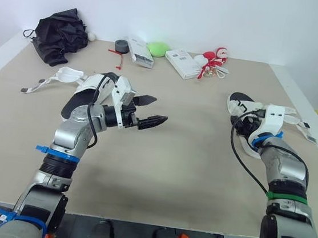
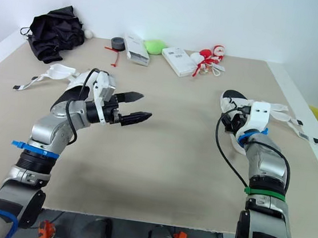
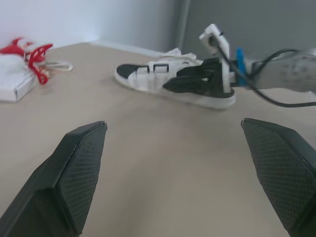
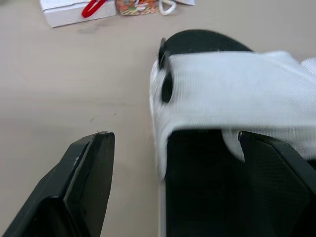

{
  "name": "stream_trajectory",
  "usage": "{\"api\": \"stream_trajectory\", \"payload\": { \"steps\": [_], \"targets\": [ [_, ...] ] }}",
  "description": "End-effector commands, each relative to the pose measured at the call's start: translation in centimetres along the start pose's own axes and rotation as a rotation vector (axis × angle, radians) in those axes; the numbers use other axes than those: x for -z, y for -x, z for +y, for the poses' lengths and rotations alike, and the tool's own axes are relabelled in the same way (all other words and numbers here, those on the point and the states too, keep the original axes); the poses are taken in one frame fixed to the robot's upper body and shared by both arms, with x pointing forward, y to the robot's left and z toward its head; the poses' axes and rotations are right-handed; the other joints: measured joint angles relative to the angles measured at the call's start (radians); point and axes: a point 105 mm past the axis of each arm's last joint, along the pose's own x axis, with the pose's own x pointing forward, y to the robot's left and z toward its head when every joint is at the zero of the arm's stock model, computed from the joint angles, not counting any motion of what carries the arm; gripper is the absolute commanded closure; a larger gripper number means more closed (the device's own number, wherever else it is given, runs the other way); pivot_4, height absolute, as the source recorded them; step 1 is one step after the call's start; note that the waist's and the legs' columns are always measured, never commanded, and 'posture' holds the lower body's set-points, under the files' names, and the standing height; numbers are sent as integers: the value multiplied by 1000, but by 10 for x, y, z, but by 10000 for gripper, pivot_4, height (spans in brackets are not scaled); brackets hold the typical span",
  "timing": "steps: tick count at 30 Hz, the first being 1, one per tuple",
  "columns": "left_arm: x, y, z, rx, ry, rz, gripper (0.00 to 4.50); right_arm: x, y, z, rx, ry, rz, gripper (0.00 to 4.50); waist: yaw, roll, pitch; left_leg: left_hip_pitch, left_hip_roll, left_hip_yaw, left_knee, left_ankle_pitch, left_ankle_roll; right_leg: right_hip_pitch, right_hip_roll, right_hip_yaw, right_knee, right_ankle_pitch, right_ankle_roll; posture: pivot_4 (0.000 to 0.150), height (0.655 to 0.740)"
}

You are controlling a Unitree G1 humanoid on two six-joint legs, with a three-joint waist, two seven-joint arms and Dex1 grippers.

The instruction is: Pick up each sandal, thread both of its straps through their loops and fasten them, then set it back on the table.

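Beige table is seen from the head views. One black-and-white sandal lies just behind the left gripper, whose fingers are held apart above the surface. A second sandal lies well to the right. From the left wrist view, that second sandal is seen across the table. From the right wrist view, the right gripper is seen spread wide, one finger beside the sole, the other over the black footbed near a white strap.

Left pincer: we see its fingers spread wide, well above the counter.
Sandal: white straps, dark footbed, flat on the counter.
Right pincer: low over that sandal; contact unclear.
White box: red ribbon beside it.
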Motion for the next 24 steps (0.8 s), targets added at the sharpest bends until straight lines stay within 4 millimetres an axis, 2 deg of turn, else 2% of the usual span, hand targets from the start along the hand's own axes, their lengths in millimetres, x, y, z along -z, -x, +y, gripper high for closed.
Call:
{"api": "stream_trajectory", "payload": {
  "steps": [1,12,14,16,17,19,22,24],
  "targets": [
    [-16,-5,5,-1,-61,-37,0,-17,-10,-2,23,-7,-60,1584,-1,0,0,0,0,0,0,0,0,0,0,0,0,0,0,1500,7380],
    [-12,-6,9,-29,-73,-46,0,-4,-25,1,82,-31,-20,1584,-3,0,0,0,0,-2,0,0,0,1,0,-1,0,0,0,1500,7380],
    [-13,-4,11,-40,-70,-51,0,-2,-25,3,77,-32,-20,6961,-3,0,0,0,0,-3,0,1,0,1,0,-2,0,1,0,1500,7380],
    [-14,-3,12,-52,-70,-57,0,0,-26,4,68,-31,-24,15825,-3,0,0,0,0,-4,1,1,-1,2,0,-3,0,1,-1,1500,7380],
    [-15,-2,13,-58,-67,-62,0,1,-26,5,63,-33,-23,18864,-4,0,0,0,0,-4,1,1,-1,2,0,-3,0,1,-1,1500,7380],
    [-16,-1,14,-63,-62,-69,0,2,-26,7,50,-34,-24,29839,-4,0,0,0,0,-4,1,1,-1,2,0,-4,0,1,-1,1500,7380],
    [-17,2,17,-80,-57,-74,0,2,-25,8,37,-38,-30,43436,-5,0,0,0,0,-6,1,1,-1,3,0,-5,0,1,-1,1500,7380],
    [-17,3,19,-87,-50,-79,0,3,-25,7,34,-36,-29,44385,-5,0,0,0,0,-6,1,1,-1,3,0,-5,0,1,-1,1500,7380]
  ]
}}
